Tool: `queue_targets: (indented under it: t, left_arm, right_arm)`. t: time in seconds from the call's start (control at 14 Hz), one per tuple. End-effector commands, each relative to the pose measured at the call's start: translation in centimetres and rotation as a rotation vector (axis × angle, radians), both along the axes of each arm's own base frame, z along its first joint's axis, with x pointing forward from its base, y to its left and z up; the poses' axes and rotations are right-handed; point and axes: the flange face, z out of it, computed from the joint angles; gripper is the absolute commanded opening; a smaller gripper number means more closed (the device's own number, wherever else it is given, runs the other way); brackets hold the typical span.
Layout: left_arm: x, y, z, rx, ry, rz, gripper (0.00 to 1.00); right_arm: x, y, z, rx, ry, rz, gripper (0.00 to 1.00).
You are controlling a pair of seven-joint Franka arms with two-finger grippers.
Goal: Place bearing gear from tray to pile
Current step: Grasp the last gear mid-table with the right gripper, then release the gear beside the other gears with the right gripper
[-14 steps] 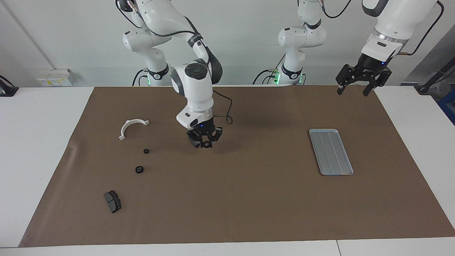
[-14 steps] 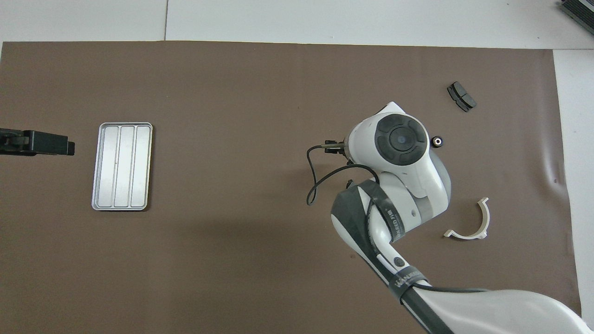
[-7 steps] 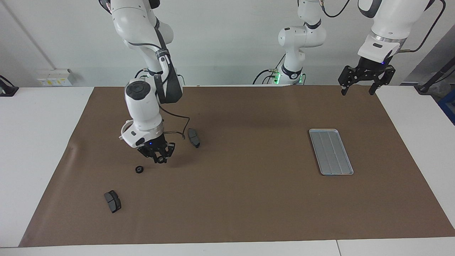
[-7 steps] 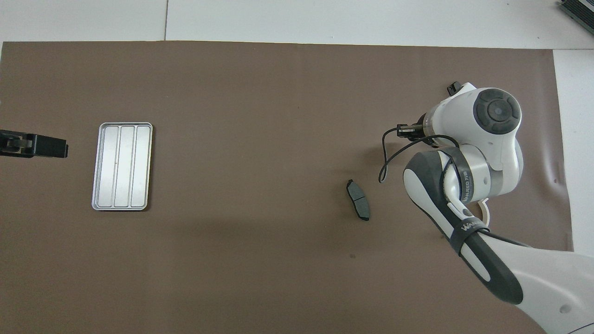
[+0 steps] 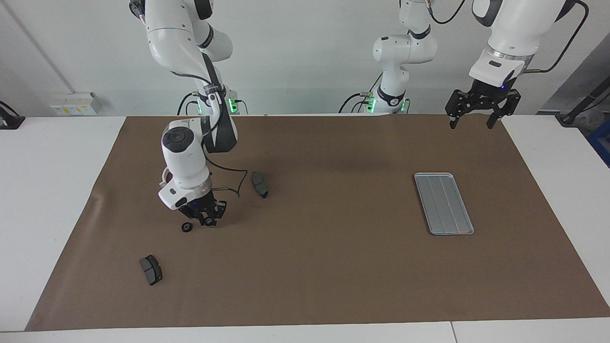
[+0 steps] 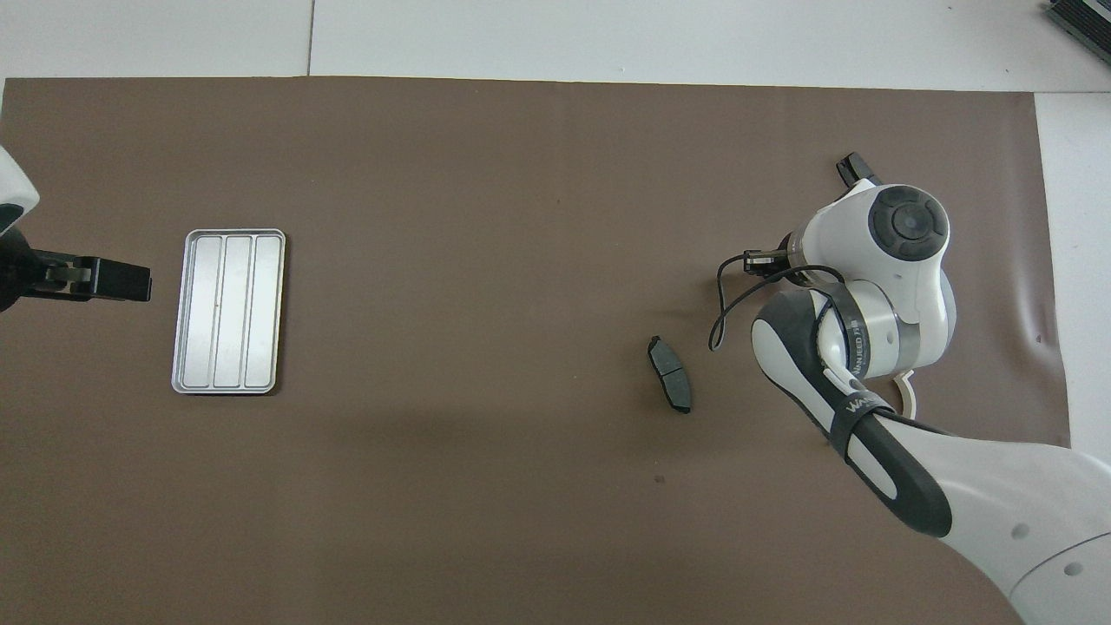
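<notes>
Placing step, near its end: right gripper is down low by the tabletop toward the right arm's end, just beside one black bearing gear of the pile. Its fingers are hard to read; something dark sits at the tips, probably the carried gear, and they still pinch it. The overhead view is no help, since the right arm's wrist covers the gripper and the pile. Only one pile gear shows clearly; any other is hidden by the arm. The tray lies bare toward the left arm's end, well apart from the pile, so judging by that no gear is left to fetch. Next move likely calls for letting the gear go close to the loose one without knocking it, then lifting straight up. Left gripper waits in the air over the brown mat near the tray, fingers spread, holding nothing. The surface is a white tabletop covered by a brown mat, slightly wrinkled at the right arm's end. One brake pad lies nearer the robots than the pile, another brake pad farther from them. A white curved bracket peeks from under the right arm. Plain white wall, wall box, cables at bases.
</notes>
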Motion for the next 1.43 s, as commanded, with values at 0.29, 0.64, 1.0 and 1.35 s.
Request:
queue_targets:
  t: [0.29, 0.64, 1.0, 1.35]
  left_arm:
    - [-1.4, -0.5, -0.3, -0.035, 0.013, 0.013, 1.0]
    - [-1.5, 0.6, -0.9, -0.037, 0.016, 0.035, 1.0]
    - [-2.4, 0.7, -2.5, -0.032, 0.039, 0.034, 1.0]
    - [-2.6, 0.4, -2.5, -0.031, 0.048, 0.031, 1.0]
  right_arm:
    - [0.5, 0.1, 2.7, 0.02, -0.066, -0.006, 1.0]
    - [0.6, -1.7, 11.5, 0.015, -0.11, -0.04, 1.0]
    - [-1.3, -3.7, 21.1, 0.011, -0.082, -0.071, 1.0]
    - [-5.3, -5.1, 27.4, 0.027, -0.029, -0.088, 1.0]
